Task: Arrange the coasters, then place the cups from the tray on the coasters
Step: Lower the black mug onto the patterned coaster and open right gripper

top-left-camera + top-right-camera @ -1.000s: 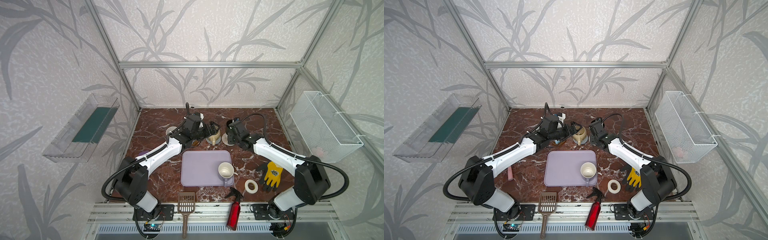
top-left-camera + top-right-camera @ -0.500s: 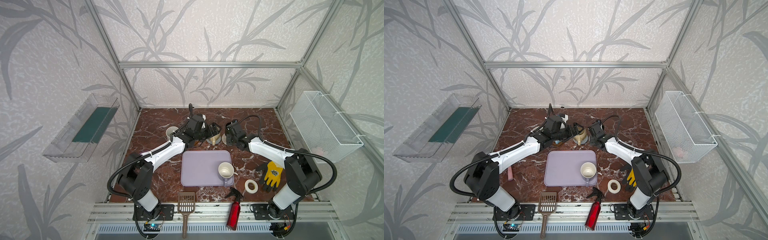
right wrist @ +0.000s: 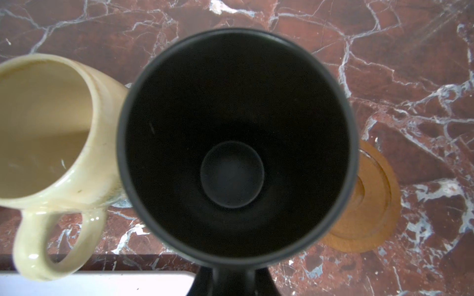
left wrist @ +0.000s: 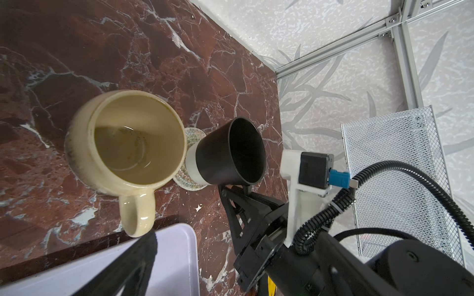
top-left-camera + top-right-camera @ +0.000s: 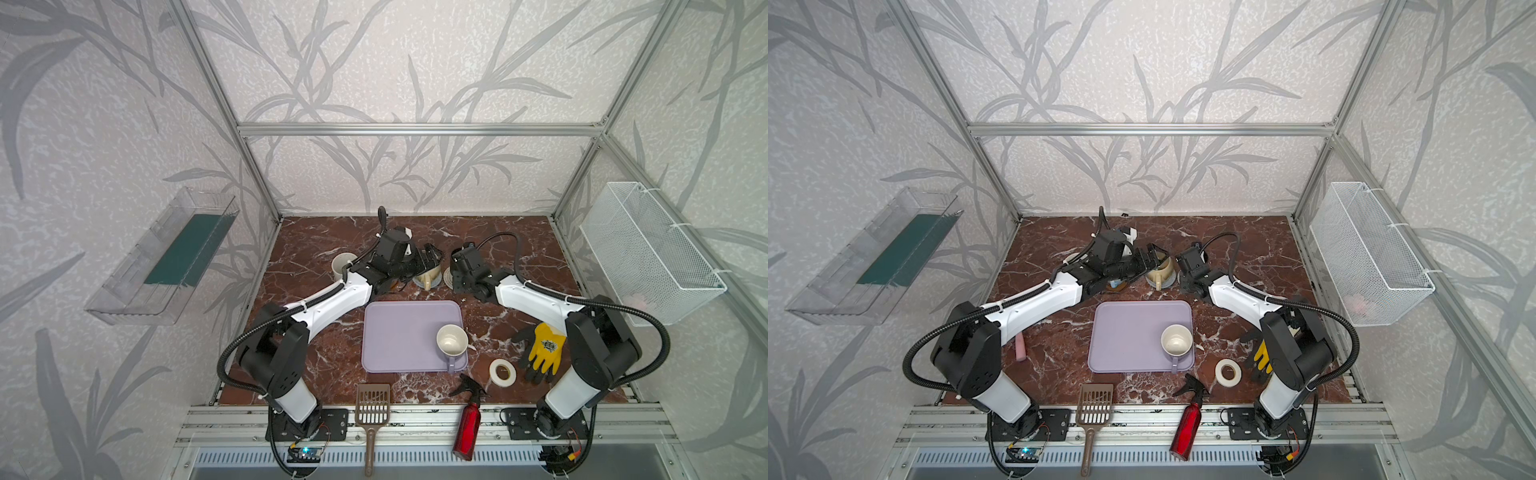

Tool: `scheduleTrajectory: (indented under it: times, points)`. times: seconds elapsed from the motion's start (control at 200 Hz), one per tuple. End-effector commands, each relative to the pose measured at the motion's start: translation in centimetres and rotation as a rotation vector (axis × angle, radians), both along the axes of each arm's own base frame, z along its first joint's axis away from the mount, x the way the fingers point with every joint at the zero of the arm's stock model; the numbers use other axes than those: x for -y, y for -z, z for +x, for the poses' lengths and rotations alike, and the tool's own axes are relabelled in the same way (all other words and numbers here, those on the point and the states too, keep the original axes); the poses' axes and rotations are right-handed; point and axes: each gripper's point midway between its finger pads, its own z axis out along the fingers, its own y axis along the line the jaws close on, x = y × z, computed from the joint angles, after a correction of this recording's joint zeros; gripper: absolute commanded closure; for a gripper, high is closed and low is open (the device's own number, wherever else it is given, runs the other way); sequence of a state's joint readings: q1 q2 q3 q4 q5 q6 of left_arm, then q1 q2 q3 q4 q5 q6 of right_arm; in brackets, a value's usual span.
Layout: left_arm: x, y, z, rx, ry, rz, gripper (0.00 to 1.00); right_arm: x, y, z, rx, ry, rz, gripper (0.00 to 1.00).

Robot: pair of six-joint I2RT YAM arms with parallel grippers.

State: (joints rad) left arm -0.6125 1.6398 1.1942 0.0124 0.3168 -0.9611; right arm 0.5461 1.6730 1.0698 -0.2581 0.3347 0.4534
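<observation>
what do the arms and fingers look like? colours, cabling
Left arm and right arm match: white link shells, black joints and bases. A black corrugated conduit loops along each, zip-tied. Fingers are black, open-framed. Right wrist: white bracket, black camera, blue plug.

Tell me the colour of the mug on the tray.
The mug is lavender outside, cream-white inside; a top view shows it best.

The tabletop (image 5: pixel 316 241) is red-brown marble veined with white, and the tray (image 5: pixel 403 332) is plain lavender. The squat mug (image 4: pixel 128 143) is cream-yellow, the black mug (image 4: pixel 228 151) has a white band at its base, the woven coaster (image 4: pixel 194 135) is cream with faint zigzags, and the saucer-like coaster (image 3: pixel 372 200) is glossy amber-brown.
</observation>
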Motion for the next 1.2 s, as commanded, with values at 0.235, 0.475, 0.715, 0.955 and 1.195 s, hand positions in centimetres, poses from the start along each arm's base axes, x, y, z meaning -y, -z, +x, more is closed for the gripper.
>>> scheduleTrajectory:
  times: [0.235,0.475,0.715,0.955,1.195]
  points:
    - [-0.3,-1.0,0.0,0.025,-0.011,-0.009,0.03,0.4,-0.7,0.7,0.078,0.041,0.007,1.00]
    - [-0.3,-1.2,-0.1,0.028,-0.010,-0.012,0.03,0.1,-3.0,1.3,0.145,0.032,0.013,1.00]
    - [-0.4,-1.0,-0.1,0.027,-0.013,-0.012,0.03,-0.3,-2.2,2.1,0.132,0.022,-0.011,1.00]
    - [-0.5,-0.8,-0.1,0.024,-0.016,-0.012,0.03,-0.7,-2.4,1.9,0.135,0.014,0.020,1.00]
    - [-0.1,-0.4,0.0,0.014,-0.011,-0.030,0.03,-0.8,-1.8,2.5,0.129,0.009,-0.013,1.00]
